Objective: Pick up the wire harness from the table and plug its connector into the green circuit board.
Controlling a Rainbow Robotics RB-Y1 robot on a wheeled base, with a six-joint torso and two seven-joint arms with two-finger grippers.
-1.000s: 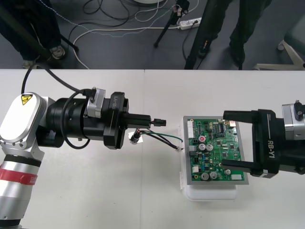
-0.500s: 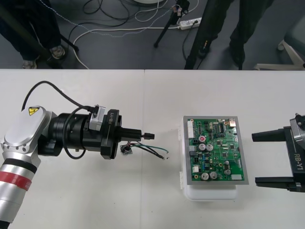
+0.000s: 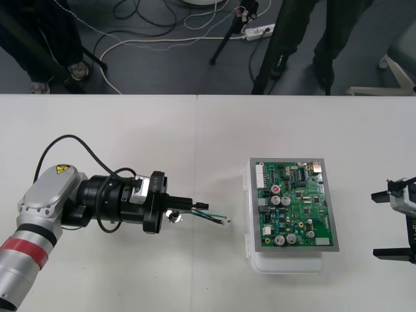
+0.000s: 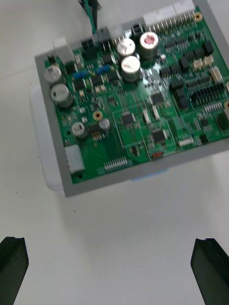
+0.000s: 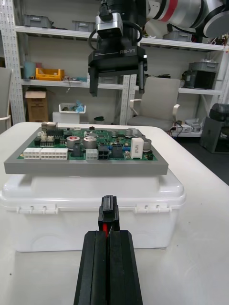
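My left gripper [image 3: 190, 204] hovers low over the table, left of the green circuit board [image 3: 292, 204], and is shut on the harness's black plug [image 3: 203, 207]. The wires [image 3: 218, 217] trail toward the board and stop short of it. The metal socket [image 3: 173, 216] hangs under the fingers. From the left wrist, the plug [image 5: 108, 214] sticks out of the shut fingers [image 5: 95, 267] and points at the white base [image 5: 52, 224] below the board [image 5: 86, 164]. My right gripper [image 3: 377, 223] stands open at the right edge, apart from the board [image 4: 138, 105]; its fingers [image 4: 12, 267] are wide apart.
The board's white base [image 3: 286, 261] juts toward the table's front edge. Bare table lies between the wire ends and the board. In the left wrist view the right gripper [image 5: 117, 57] stands beyond the board. Cables and a power strip [image 3: 257, 30] lie on the dark floor.
My left gripper has drawn back to the left and lower, taking the harness away from the board's edge. My right gripper has pulled off the board to the right edge.
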